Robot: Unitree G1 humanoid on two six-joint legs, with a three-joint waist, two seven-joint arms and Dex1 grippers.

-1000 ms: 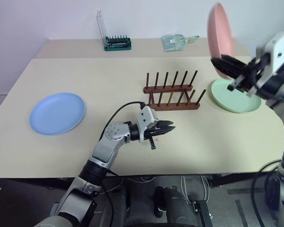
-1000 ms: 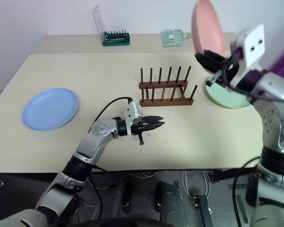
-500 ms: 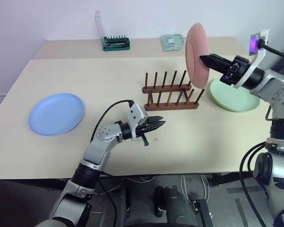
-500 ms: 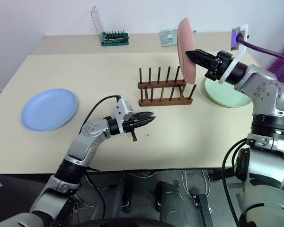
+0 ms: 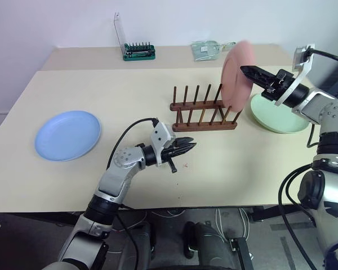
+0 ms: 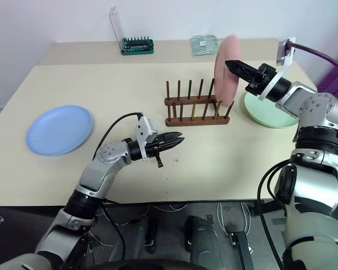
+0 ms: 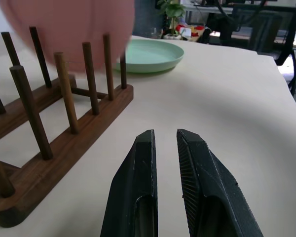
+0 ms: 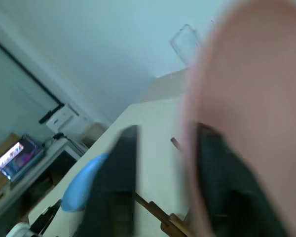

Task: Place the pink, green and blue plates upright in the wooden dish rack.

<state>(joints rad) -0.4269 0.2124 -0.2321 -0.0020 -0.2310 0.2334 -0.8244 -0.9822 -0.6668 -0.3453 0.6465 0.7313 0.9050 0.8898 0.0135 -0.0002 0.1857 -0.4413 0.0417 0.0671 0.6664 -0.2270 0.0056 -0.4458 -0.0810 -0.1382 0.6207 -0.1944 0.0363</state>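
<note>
The pink plate (image 5: 236, 76) stands upright and blurred over the right end of the wooden dish rack (image 5: 203, 115), its lower edge among the last pegs. My right gripper (image 5: 245, 70) reaches in from the right. Its fingers (image 8: 113, 182) stand open, and the pink plate's rim (image 8: 256, 123) lies against one of them. The green plate (image 5: 279, 117) lies flat just right of the rack. The blue plate (image 5: 67, 135) lies flat at the table's left. My left gripper (image 5: 190, 147) hovers in front of the rack, fingers nearly together, holding nothing.
A green-based holder of screwdriver bits (image 5: 139, 52) and a clear plastic item (image 5: 209, 49) sit on the back table section. Bare tabletop lies between the blue plate and the rack. The table's front edge runs close under my left arm.
My right arm has brought the pink plate down from high on the right to the rack's right end. Its fingers have spread apart. The left arm has shifted a little to the left.
</note>
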